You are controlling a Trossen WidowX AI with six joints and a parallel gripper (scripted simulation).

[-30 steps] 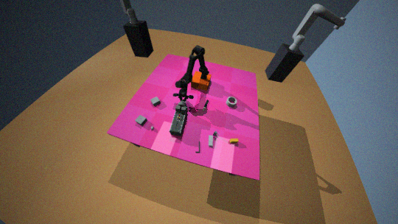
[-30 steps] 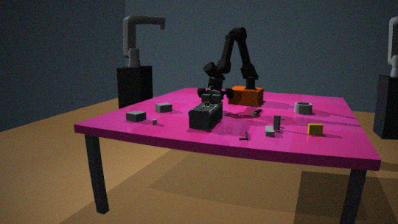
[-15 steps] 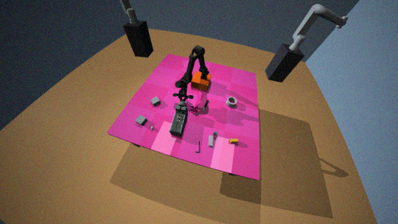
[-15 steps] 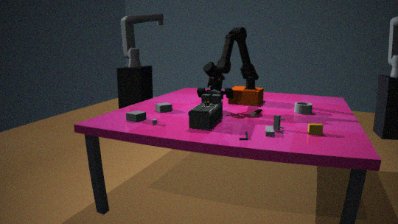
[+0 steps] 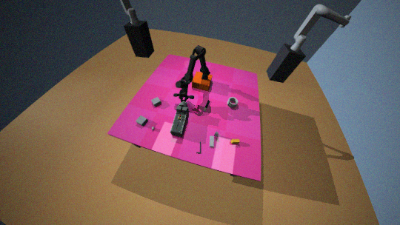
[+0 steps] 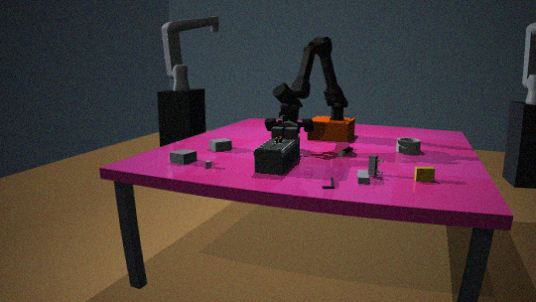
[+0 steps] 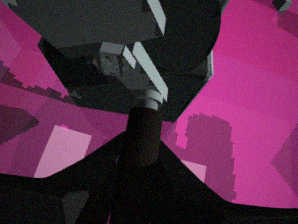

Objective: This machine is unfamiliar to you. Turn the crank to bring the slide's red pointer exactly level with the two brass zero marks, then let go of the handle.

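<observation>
The machine (image 5: 179, 125) (image 6: 276, 156) is a dark grey box near the middle of the pink table (image 5: 242, 163) (image 6: 447, 199). Small red and brass marks (image 5: 179, 118) show on its top, too small to read their alignment. My gripper (image 5: 183, 101) (image 6: 284, 130) (image 7: 139, 140) is at the machine's far end, shut on the dark crank handle (image 7: 144, 132). In the wrist view the handle stands between my fingers, with the crank's round grey disc (image 7: 100, 10) behind it. The slide and its pointer are hidden in the wrist view.
My arm's orange base (image 5: 201, 81) (image 6: 332, 128) stands behind the machine. Two grey blocks (image 5: 155, 101) (image 5: 141, 120) lie to the left. A grey ring (image 5: 232, 102) (image 6: 408, 145), a yellow block (image 5: 235, 140) (image 6: 424, 174), a grey bracket (image 5: 212, 140) and a black L-key (image 5: 199, 148) lie to the right.
</observation>
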